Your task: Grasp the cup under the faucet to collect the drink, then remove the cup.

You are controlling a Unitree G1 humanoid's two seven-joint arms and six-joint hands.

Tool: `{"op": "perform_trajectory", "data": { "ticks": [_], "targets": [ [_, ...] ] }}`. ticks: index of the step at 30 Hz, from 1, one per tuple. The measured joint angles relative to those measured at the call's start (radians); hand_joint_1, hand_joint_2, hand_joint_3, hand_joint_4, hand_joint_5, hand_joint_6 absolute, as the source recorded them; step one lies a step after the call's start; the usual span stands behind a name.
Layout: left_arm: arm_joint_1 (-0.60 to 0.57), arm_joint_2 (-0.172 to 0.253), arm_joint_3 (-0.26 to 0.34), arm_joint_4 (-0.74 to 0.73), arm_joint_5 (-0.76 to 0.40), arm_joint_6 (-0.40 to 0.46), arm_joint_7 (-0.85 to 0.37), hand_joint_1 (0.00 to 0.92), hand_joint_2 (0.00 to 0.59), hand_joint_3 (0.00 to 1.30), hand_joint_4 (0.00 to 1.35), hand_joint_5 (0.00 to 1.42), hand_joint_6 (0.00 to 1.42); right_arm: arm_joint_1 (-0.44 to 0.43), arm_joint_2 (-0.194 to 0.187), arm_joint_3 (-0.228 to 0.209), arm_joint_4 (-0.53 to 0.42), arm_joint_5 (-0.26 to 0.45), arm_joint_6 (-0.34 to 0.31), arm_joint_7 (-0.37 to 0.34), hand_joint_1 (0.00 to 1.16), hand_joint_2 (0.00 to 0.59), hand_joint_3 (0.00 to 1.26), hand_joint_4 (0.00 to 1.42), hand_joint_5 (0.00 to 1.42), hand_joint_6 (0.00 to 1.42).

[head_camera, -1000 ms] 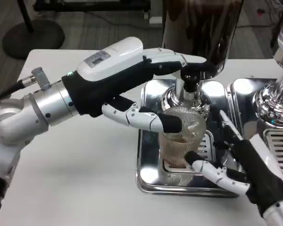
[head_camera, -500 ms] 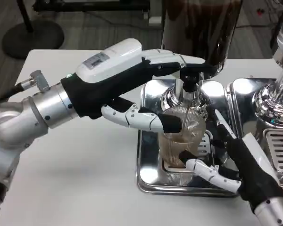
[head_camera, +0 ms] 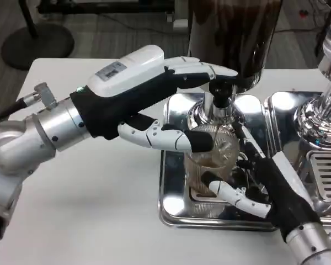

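Clear cup [head_camera: 209,165] w/ brown drink stands on the steel drip tray [head_camera: 174,207], right under the faucet [head_camera: 219,105]. Right hand [head_camera: 259,185] wraps the cup. Left hand [head_camera: 154,94], fingers extended, presses faucet lever; whether it grips the lever can't tell.

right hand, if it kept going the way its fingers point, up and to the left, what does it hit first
The right hand already has fingers around the clear cup on the steel drip tray, so the cup comes first. Past it waits the left hand's lower finger, though depth is hard to judge.
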Motion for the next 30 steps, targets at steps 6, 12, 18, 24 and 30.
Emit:
{"op": "perform_trajectory", "data": {
  "ticks": [6,12,18,24,30],
  "targets": [
    [0.009,0.0,0.0,-0.006,0.0,0.003,0.008,0.045,0.138,0.25,0.23,0.27,0.17,-0.036,0.004,0.009,0.056,0.026,-0.049,0.004,0.54,0.172,0.0,0.0,0.0,0.15],
    [0.009,0.0,0.0,-0.007,0.0,0.009,0.01,0.045,0.139,0.25,0.24,0.27,0.17,-0.065,0.019,0.017,0.116,0.034,-0.092,0.002,0.53,0.171,0.0,0.0,0.0,0.15],
    [0.01,0.002,0.0,-0.01,0.0,0.015,0.01,0.047,0.143,0.25,0.24,0.27,0.17,-0.076,0.021,0.02,0.141,0.031,-0.113,-0.006,0.53,0.17,0.0,0.0,0.0,0.15],
    [0.018,0.004,0.0,-0.023,0.0,0.024,0.011,0.039,0.146,0.25,0.25,0.27,0.17,-0.081,0.022,0.024,0.152,0.004,-0.121,-0.036,0.58,0.168,0.0,0.0,0.0,0.16],
    [0.02,0.006,0.0,-0.028,0.0,0.034,0.011,0.034,0.144,0.25,0.25,0.26,0.17,-0.081,0.021,0.025,0.146,-0.031,-0.121,-0.071,0.62,0.166,0.0,0.0,0.0,0.18]
  ]
}}
